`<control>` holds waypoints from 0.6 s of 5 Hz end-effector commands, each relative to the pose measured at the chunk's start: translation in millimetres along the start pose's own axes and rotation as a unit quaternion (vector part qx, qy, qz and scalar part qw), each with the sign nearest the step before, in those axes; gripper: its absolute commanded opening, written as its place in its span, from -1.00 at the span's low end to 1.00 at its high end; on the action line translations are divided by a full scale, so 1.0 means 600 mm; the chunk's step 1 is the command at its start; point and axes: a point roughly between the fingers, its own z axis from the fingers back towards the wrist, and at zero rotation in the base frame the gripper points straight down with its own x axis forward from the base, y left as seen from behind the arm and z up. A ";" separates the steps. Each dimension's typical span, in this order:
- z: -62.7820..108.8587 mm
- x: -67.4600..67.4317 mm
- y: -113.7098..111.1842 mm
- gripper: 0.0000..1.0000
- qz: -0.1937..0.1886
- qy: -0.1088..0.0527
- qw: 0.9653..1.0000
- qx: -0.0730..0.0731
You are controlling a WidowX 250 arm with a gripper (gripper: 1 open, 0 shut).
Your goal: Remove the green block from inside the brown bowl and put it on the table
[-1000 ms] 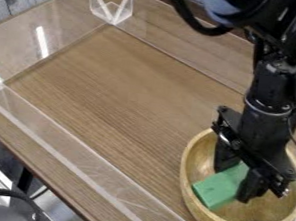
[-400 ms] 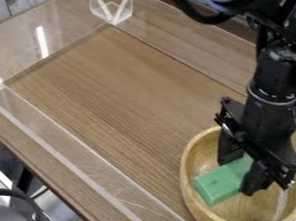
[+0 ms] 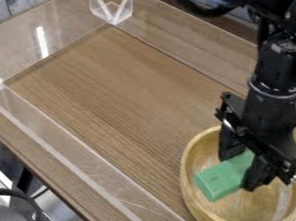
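Observation:
The green block (image 3: 220, 180) hangs tilted inside the brown bowl (image 3: 196, 211), its lower end just above the bowl's floor. My black gripper (image 3: 248, 171) points straight down over the bowl and is shut on the green block's upper right end. The bowl stands on the table (image 3: 126, 90) at the near right corner. The fingertips are partly hidden by the block and the gripper body.
Low clear acrylic walls (image 3: 53, 137) edge the table along the left and near sides. A small clear bracket (image 3: 111, 4) stands at the far left corner. Bare wood tabletop stretches left and behind the bowl.
The gripper has crept slightly upward with the green block, whose lower end has come off the bowl's floor.

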 end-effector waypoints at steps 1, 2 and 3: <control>0.044 0.018 0.002 -1.00 0.000 -0.046 0.999 0.004; 0.053 0.018 0.003 -1.00 0.002 -0.050 0.999 0.005; 0.063 0.018 0.005 -1.00 0.005 -0.054 0.999 0.007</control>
